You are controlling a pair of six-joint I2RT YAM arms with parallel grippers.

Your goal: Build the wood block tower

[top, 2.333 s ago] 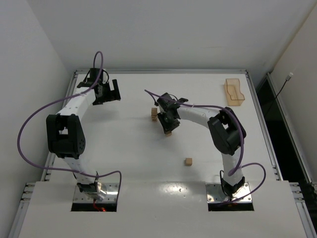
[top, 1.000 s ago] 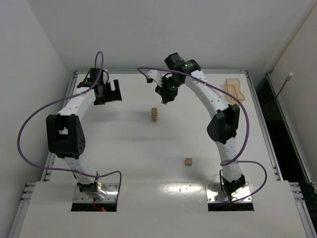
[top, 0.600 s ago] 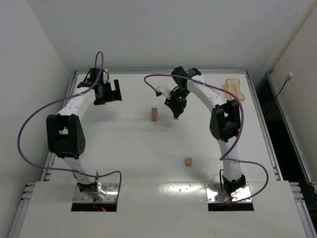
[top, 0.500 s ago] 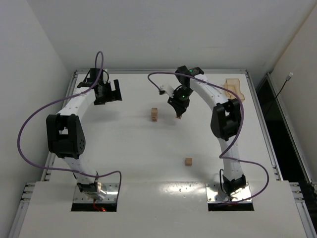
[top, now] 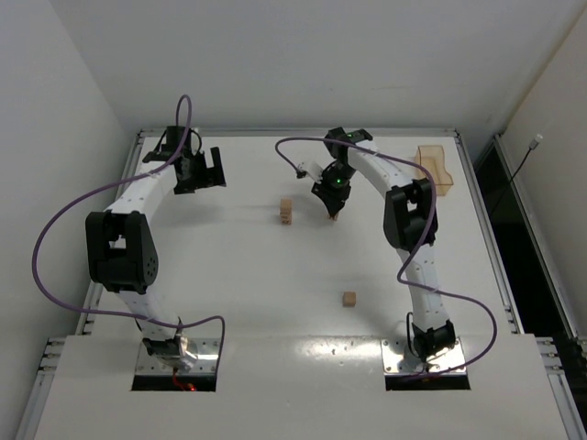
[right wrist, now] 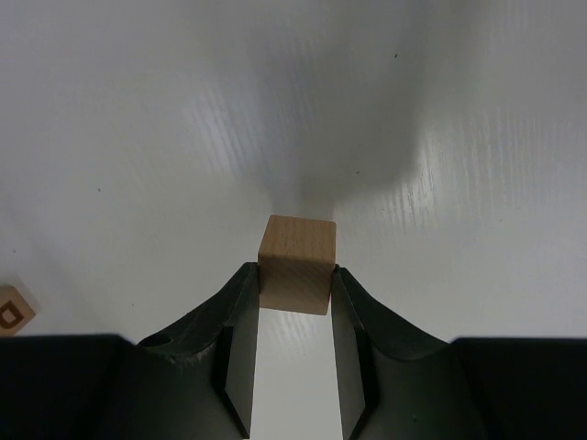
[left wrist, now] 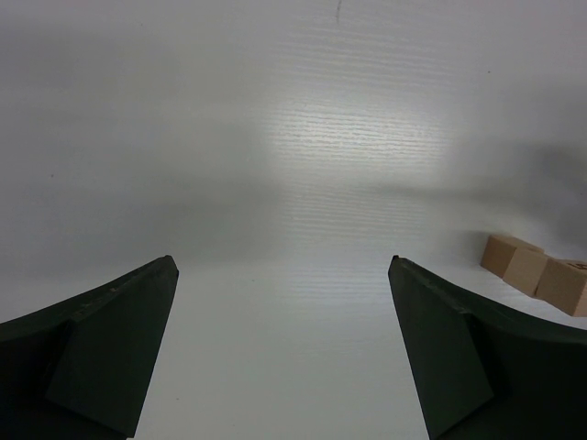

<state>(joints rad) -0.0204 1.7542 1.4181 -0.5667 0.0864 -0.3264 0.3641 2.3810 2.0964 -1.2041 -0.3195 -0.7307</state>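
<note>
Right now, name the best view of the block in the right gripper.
Right wrist: the block sits centre frame, pinched in the right gripper. From the top it is a tan speck under the gripper; the left wrist view misses that gripper.

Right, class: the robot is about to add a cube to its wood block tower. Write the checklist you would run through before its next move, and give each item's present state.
1. Held block gripped squarely between both fingers of the right pincer: ok.
2. Held block over the tower: not ok; in the top view it is off to the tower's right.
3. Tower's cubes lined up: cannot tell; too small to judge.
4. Left pincer open, empty and away from the tower: ok.
5. Loose block lying apart from the tower, nearer the arm bases: ok.
</note>
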